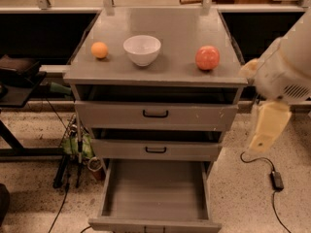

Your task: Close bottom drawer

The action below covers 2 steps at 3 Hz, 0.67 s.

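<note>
At the centre of the view stands a grey cabinet (73,96) with three drawers. The top drawer (155,114) and middle drawer (155,150) are pushed in or nearly so, and each has a black handle.

The bottom drawer (154,193) is at floor level, drawn well out toward the camera and empty. Its front panel (121,225) lies at the lower edge of the view, so any handle there cannot be confirmed.

To the right of the cabinet is the white arm (286,67). The tool (266,126) hangs below it, level with the two upper drawers, well apart from the bottom drawer and touching nothing. The tool is released, not clenched.

On the cabinet's top surface (170,25) are a white bowl (142,49), a red fruit (207,58) and an orange fruit (99,49), each standing apart from the others.

Handling assessment:
- **Weight and stiffness:** the drawer appears to be a stiff, hard box. Being empty, it is likely light and should slide in under a steady push.
- **Grip:** no grasp seems necessary.
- **Contact point:** the middle of the front panel, pushed square-on toward the cabinet.
- **Jamming:** an off-centre push may twist the drawer and jam it.
- **Force:** an abrupt shove could jolt the cabinet and set the round fruit rolling.
</note>
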{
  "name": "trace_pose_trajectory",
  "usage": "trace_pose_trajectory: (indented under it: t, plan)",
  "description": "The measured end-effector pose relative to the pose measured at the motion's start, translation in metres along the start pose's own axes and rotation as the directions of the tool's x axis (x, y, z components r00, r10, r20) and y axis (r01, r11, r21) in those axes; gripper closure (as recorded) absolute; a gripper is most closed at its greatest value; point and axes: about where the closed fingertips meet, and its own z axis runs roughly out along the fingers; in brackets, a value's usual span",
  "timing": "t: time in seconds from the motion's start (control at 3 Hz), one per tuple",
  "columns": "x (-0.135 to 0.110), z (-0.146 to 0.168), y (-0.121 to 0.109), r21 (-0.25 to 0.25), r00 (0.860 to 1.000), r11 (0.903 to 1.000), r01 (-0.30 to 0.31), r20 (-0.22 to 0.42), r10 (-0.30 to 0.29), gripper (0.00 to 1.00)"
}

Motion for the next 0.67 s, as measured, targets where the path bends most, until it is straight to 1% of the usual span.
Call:
trace_pose_trajectory:
  t: [0.33, 0.67]
  plan:
    - [-0.016, 0.081, 0.028, -0.056, 0.998, 0.9969, 0.056, 0.023, -0.055, 0.00]
    - [-0.027, 0.197, 0.062, -0.162, 0.997, 0.9844, 0.069, 0.042, -0.063, 0.00]
